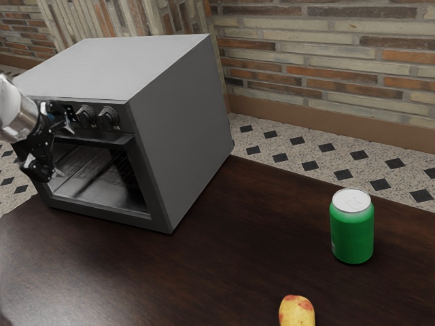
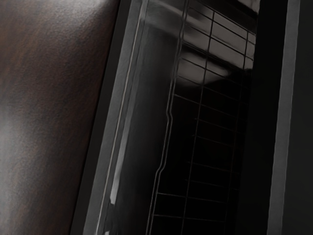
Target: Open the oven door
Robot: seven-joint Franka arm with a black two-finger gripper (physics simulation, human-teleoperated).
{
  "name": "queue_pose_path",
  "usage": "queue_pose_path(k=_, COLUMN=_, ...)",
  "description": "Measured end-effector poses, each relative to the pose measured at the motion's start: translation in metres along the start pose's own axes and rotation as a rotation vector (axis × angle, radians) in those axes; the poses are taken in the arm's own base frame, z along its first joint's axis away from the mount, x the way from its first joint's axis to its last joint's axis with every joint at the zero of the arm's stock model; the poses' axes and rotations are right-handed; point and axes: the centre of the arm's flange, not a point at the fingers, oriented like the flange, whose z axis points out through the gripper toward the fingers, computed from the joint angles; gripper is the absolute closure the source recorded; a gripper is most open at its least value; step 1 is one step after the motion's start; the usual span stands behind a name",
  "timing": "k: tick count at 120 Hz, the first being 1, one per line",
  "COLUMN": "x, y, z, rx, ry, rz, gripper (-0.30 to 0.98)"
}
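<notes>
Ext. view: oven [image 1: 180,122] at the table's [image 1: 224,272] far edge, toward the ext. view's left, door [image 1: 102,213] shut, handle [image 1: 112,140] up top, knobs [image 1: 109,117] above it. Gripper [image 1: 64,151] open, fingers apart, at the door front nr. the handle; can't tell if touching. Wrist view: wire rack [image 2: 199,112] inside the oven, close up, w/ tabletop alongside. Ext. view also has a green can [image 1: 352,231], upright & closed, contents hidden, + red-yellow fruit [image 1: 297,312] nr. it.

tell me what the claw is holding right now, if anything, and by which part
Nothing is held: the claw is open in front of the oven door, its jaws standing well apart with nothing pinched between them.
</notes>
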Motion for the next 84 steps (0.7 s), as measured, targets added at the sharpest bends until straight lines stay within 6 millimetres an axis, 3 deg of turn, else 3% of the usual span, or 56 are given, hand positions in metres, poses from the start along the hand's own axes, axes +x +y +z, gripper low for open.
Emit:
queue_pose_path(k=22, x=0.001, y=-0.005, z=0.007, rx=0.014, ry=-0.001, rz=-0.008, gripper=0.0)
queue_pose_path(k=38, x=0.009, y=-0.02, z=0.008, rx=0.02, ry=0.005, rz=-0.022, gripper=0.0)
queue_pose_path(k=58, x=0.027, y=-0.051, z=-0.003, rx=0.012, ry=0.022, rz=-0.061, gripper=0.0)
queue_pose_path(k=84, x=0.063, y=-0.105, z=-0.019, rx=-0.001, ry=0.049, rz=-0.17, gripper=0.0)
